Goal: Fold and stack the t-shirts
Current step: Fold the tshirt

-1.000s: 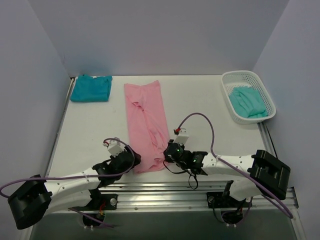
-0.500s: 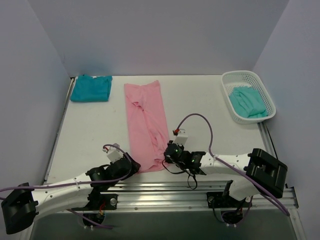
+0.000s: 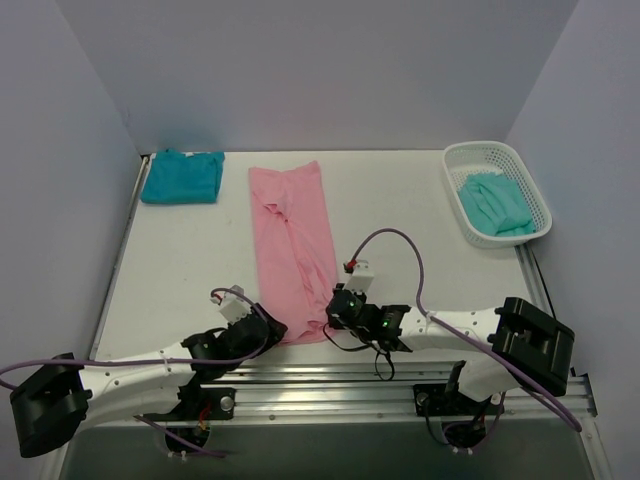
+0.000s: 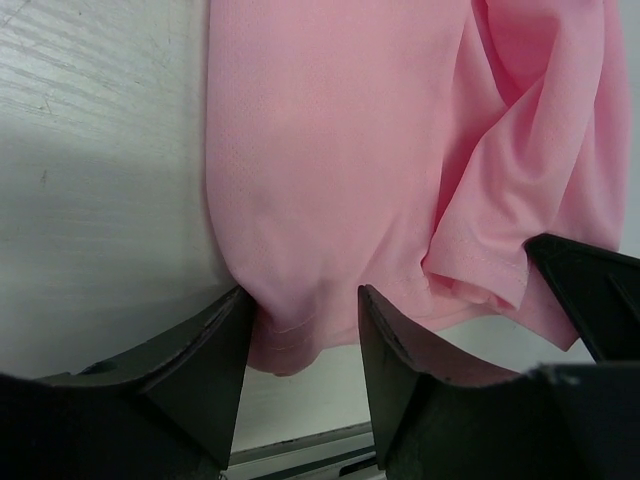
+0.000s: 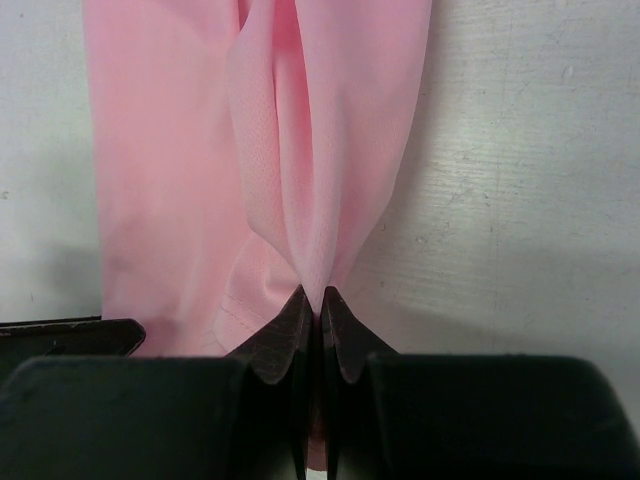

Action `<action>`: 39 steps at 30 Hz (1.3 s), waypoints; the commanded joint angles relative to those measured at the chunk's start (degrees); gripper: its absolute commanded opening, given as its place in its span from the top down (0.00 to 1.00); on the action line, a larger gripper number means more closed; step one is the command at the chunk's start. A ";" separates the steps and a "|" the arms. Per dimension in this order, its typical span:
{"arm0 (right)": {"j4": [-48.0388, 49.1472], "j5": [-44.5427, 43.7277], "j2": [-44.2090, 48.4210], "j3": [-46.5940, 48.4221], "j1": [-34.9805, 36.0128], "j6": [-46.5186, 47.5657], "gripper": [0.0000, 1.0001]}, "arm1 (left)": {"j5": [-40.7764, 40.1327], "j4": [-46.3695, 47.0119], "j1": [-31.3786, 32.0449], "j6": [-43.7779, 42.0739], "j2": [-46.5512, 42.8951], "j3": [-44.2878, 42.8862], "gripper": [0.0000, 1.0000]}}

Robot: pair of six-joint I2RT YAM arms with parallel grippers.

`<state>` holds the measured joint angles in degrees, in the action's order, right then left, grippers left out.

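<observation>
The light pink t-shirt (image 3: 292,240) lies as a long narrow strip down the middle of the table. My left gripper (image 3: 268,330) is at its near left corner. In the left wrist view the hem corner (image 4: 285,345) sits between the fingers of my left gripper (image 4: 302,300), which stand apart, open. My right gripper (image 3: 335,318) is at the near right corner. In the right wrist view it (image 5: 320,300) is shut on a pinched ridge of the pink cloth (image 5: 320,200). A deep teal t-shirt (image 3: 182,177) lies folded at the far left.
A white mesh basket (image 3: 480,148) at the far right holds a mint-teal t-shirt (image 3: 493,203). Grey walls close the table on three sides. A metal rail (image 3: 330,385) runs along the near edge behind both grippers.
My left arm has slid right to the shirt's near left corner, and its jaws have narrowed around the hem. The right gripper has stayed shut on the cloth.
</observation>
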<state>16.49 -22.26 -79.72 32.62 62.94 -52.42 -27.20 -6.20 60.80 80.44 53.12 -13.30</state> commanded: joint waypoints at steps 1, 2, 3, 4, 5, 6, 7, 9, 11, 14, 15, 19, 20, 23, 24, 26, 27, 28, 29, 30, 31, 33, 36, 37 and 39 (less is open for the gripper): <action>-0.15 -2.17 0.71 0.51 0.78 -0.57 1.00 | -0.22 -3.65 0.38 0.68 0.58 1.79 0.45; -0.14 -2.26 0.62 0.51 0.87 -0.75 1.00 | -0.22 -4.00 0.38 0.68 0.23 1.87 0.46; -0.06 -2.26 0.45 0.60 0.96 -0.66 1.00 | -0.39 -4.26 0.38 0.77 -0.47 2.14 0.51; 0.03 -2.35 0.36 0.60 1.05 -0.84 1.00 | -0.57 -4.44 0.38 0.77 -0.74 2.22 0.56; 0.12 -2.35 0.27 0.60 1.13 -0.75 1.00 | -0.92 -4.96 0.38 0.77 -1.26 2.31 0.60; 0.12 -2.35 0.10 0.69 1.22 -0.75 1.00 | -1.10 -5.31 0.38 0.85 -1.44 2.31 0.72; 0.03 -2.35 0.01 0.69 1.22 -0.84 1.00 | -1.27 -5.67 0.38 1.12 -1.62 2.31 0.78; 0.03 -2.35 -0.08 0.78 1.40 -0.84 1.00 | -1.98 -6.81 0.38 1.03 -1.53 2.05 0.94; -0.75 -2.52 0.01 0.95 1.66 -1.01 1.00 | -2.68 -8.56 0.38 1.03 -1.36 1.17 0.98; -2.51 -2.88 1.23 1.57 2.80 -1.10 1.00 | -3.21 -11.28 0.38 0.94 -2.14 -0.41 0.98; -3.30 -2.96 1.41 1.83 3.24 -1.10 1.00 | -3.21 -11.99 0.38 0.77 -2.76 -0.76 0.98; -7.35 -3.84 2.99 3.32 5.44 -1.63 1.00 | -4.17 -17.42 0.38 -0.81 -7.15 -2.87 0.98; -8.13 -3.84 3.34 3.76 5.70 -1.72 1.00 | -4.87 -18.32 0.38 -0.99 -9.24 -3.83 0.98; -9.28 -3.49 2.65 5.16 6.06 -1.89 1.00 | -5.84 -21.22 0.29 -1.95 -12.85 -5.76 0.98; -9.46 -3.32 2.21 5.61 6.06 -1.89 1.00 | -6.11 -21.83 0.29 -2.22 -13.57 -6.38 0.98; -9.81 -2.97 0.20 6.75 5.97 -1.54 1.00 | -7.07 -22.98 0.20 -3.01 -14.62 -7.61 0.98; -10.07 -2.79 -0.51 8.23 5.88 -1.11 1.00 | -7.25 -23.24 0.11 -3.19 -14.80 -8.75 0.98; -10.34 -2.70 -1.30 9.03 5.71 -0.93 0.98 | -7.60 -23.59 0.11 -3.71 -14.72 -9.28 0.98; -10.69 -2.70 -2.70 9.65 5.71 -0.84 0.90 | -7.86 -23.69 0.03 -3.89 -14.45 -9.72 0.98; -10.78 -2.79 -3.15 10.61 5.71 -0.75 0.78 | -7.95 -23.69 0.03 -4.07 -14.19 -10.42 0.98; -10.78 -2.70 -3.59 10.88 5.62 -0.58 0.56 | -8.04 -23.60 -0.06 -4.42 -13.93 -10.78 0.98; -11.13 -2.52 -4.47 11.84 5.27 -0.57 0.43 | -8.04 -23.51 -0.15 -4.77 -13.14 -11.39 0.98; -11.74 -2.70 -4.83 12.47 4.91 -0.31 0.23 | -8.04 -23.34 -0.24 -5.12 -12.43 -11.92 0.98; -12.01 -2.70 -4.91 12.47 4.83 -0.48 0.23 | -8.04 -23.25 -0.24 -5.21 -12.43 -12.01 0.98; -12.53 -2.96 -4.83 12.47 4.48 -0.75 0.27 | -8.22 -23.33 -0.41 -5.47 -12.43 -12.01 0.98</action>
<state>6.52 -23.55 -84.44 42.98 68.01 -53.04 -32.77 -26.55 60.84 75.02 40.77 -22.63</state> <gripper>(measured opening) 0.746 0.040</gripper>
